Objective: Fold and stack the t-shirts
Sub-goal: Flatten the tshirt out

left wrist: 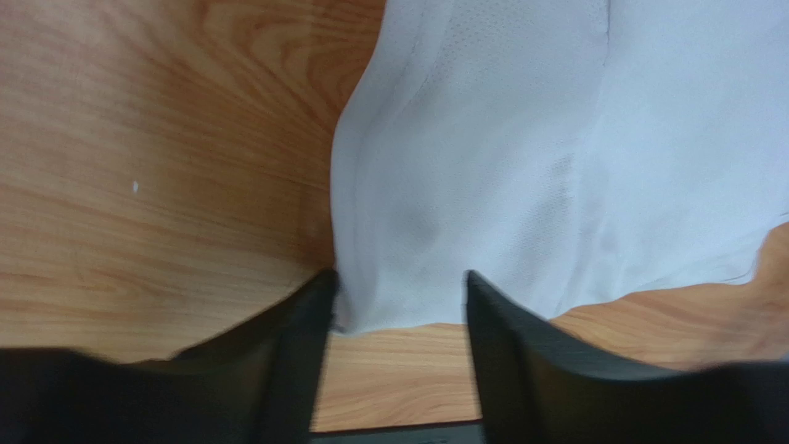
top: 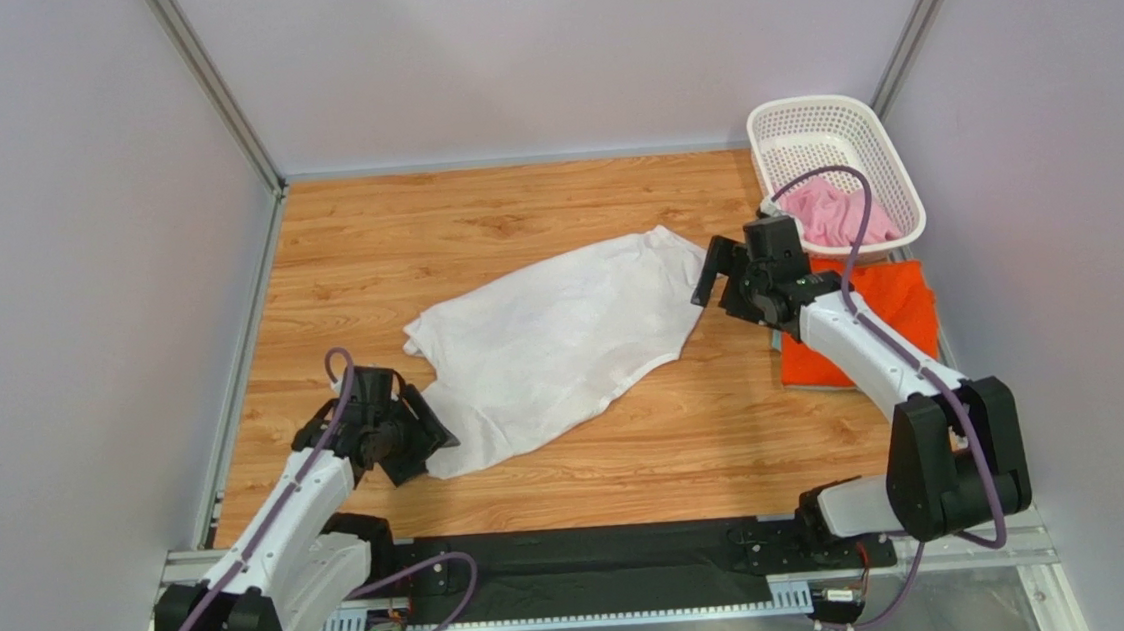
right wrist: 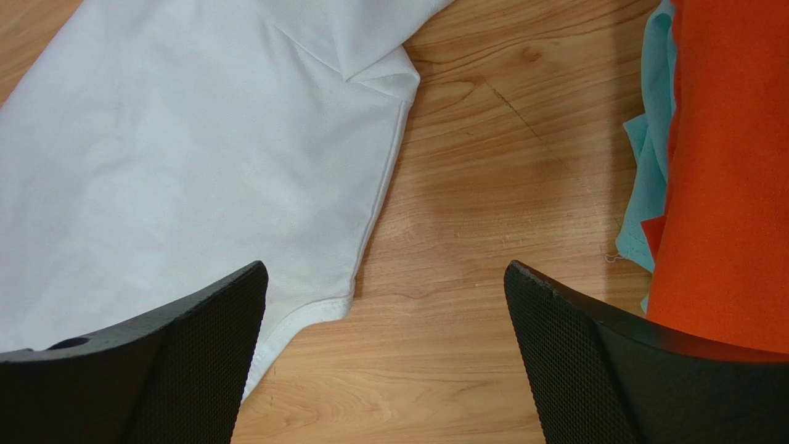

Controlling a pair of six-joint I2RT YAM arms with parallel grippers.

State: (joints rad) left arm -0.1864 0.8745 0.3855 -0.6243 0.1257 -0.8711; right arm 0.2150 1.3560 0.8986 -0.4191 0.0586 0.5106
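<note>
The white t-shirt (top: 555,343) lies spread and rumpled on the wooden table. My left gripper (top: 416,445) is open at its near left corner; in the left wrist view (left wrist: 398,287) the shirt's edge (left wrist: 519,185) lies between the jaws, the left finger touching the hem. My right gripper (top: 715,271) is open beside the shirt's right end, above bare wood; the shirt (right wrist: 185,157) shows at the left of the right wrist view (right wrist: 384,277). The orange t-shirt (top: 892,312) lies folded at the right, also in the right wrist view (right wrist: 732,166). The pink t-shirt (top: 831,212) sits in the basket.
The white lattice basket (top: 827,122) stands at the back right corner. A pale teal cloth (right wrist: 648,176) peeks from under the orange shirt. Grey walls enclose the table on three sides. Bare wood (top: 411,237) lies at the back left.
</note>
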